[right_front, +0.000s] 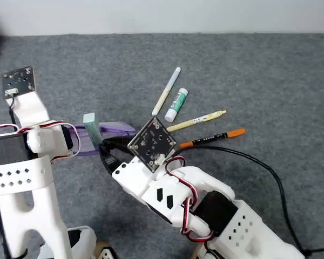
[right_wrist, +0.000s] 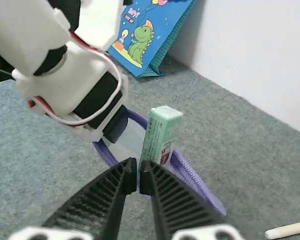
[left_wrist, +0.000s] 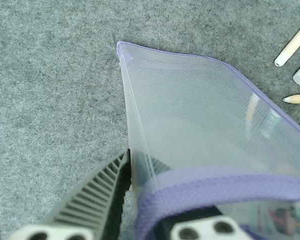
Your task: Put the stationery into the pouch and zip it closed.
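The translucent pouch with purple trim is held up over the grey carpet, and my left gripper is shut on its purple edge. A pale green eraser is held upright over the pouch's mouth. My right gripper is shut, its tips holding the eraser's lower end. Right of the pouch lie a white pen, a glue stick, a yellow pencil and an orange pen.
A black cable runs across the carpet right of the right arm. A blue bag with a dinosaur print leans by the white wall. Open carpet lies at the back and far right.
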Tool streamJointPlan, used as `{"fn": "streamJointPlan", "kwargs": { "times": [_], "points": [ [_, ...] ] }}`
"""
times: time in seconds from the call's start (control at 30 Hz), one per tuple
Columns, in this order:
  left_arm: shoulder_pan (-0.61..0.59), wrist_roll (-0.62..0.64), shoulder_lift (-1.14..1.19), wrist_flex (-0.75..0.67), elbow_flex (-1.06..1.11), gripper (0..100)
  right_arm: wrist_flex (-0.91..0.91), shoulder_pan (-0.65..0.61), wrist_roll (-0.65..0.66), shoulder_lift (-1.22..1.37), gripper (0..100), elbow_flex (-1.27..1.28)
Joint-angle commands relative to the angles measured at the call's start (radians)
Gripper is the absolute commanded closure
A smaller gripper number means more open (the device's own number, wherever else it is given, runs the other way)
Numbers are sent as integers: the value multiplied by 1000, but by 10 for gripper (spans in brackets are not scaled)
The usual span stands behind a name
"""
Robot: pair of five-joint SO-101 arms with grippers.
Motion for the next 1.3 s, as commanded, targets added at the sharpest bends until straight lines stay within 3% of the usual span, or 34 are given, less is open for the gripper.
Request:
{"fn": "streamJointPlan", "kwargs": {
  "times": [0.0, 0.33, 0.43, 0.9, 1.0, 1.2, 1.27],
  "points": [
    [8, 8, 2, 8, -36, 987, 4, -24, -20, 30, 990, -43],
    [8, 8, 0, 9, -36, 987, -173, 54, -18, 341, 990, -51],
    [8, 8, -3, 11, -36, 987, -156, 56, -17, 311, 990, -69],
    [8, 8, 2, 5, -36, 987, 306, 36, -20, -65, 990, -64],
    [8, 8, 2, 6, -36, 987, 395, 117, -20, -65, 990, -52],
    [8, 8, -3, 8, -36, 987, 453, 401, -8, 10, 987, -25],
    [8, 8, -3, 9, -36, 987, 460, 479, 48, 53, 987, -25]
  ]
}}
